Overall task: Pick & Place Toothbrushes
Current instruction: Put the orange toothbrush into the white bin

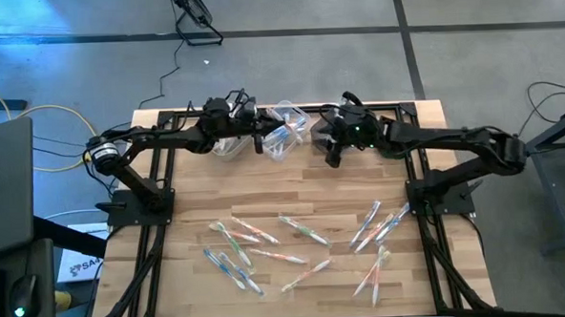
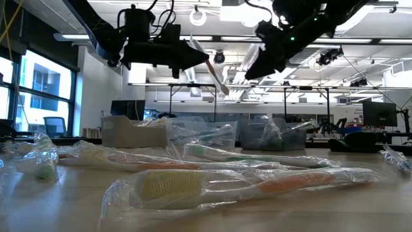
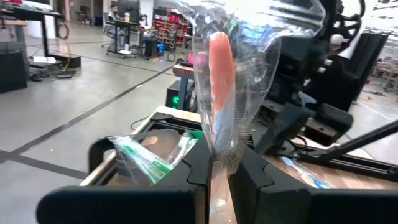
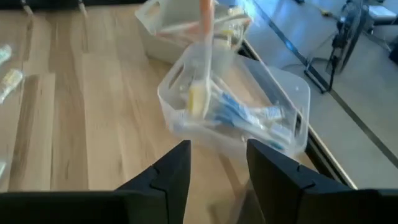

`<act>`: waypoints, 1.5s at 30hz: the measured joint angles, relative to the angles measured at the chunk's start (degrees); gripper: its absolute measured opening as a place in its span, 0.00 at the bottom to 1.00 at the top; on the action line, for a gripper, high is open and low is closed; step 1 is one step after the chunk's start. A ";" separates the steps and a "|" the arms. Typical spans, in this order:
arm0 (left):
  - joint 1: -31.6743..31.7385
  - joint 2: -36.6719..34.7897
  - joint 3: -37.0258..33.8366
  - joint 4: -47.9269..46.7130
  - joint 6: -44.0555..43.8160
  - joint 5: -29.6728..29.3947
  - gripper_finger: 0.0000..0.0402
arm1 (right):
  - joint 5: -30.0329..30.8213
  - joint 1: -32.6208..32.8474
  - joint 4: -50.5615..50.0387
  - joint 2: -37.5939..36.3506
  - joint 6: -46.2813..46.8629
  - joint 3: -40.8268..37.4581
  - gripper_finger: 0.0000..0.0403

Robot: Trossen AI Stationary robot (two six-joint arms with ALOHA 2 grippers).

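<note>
- Left tool [image 3: 219, 171] was found clenched on an orange toothbrush [image 3: 220, 68]; right tool [image 4: 217, 163] stood released, empty.
- Bins [image 1: 286, 130] held several toothbrushes; many remained on the bench [image 1: 294, 204].

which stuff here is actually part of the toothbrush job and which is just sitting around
Part of the job:
- wrapped orange toothbrush pinched in the left gripper
- loose toothbrushes on the table
- clear bins at the far edge
- right gripper, open and empty by the bins

Just lying about:
- cables on the floor
- computer mouse off the table
</note>
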 joint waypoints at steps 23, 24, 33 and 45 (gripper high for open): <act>8.26 -21.31 0.04 -32.06 3.21 -2.42 0.07 | 1.46 0.00 -8.15 -1.52 3.01 0.00 0.37; 8.26 -22.55 0.01 -34.54 3.32 -3.90 0.07 | 1.46 0.00 -8.15 -1.51 3.02 0.00 0.37; 8.15 -31.41 0.02 -52.17 5.22 -20.23 0.07 | 1.27 0.00 -7.62 -1.50 3.04 0.00 0.37; 8.15 -30.98 0.02 -66.83 4.19 -43.83 0.07 | 1.22 0.00 -5.86 -1.48 3.04 0.00 0.37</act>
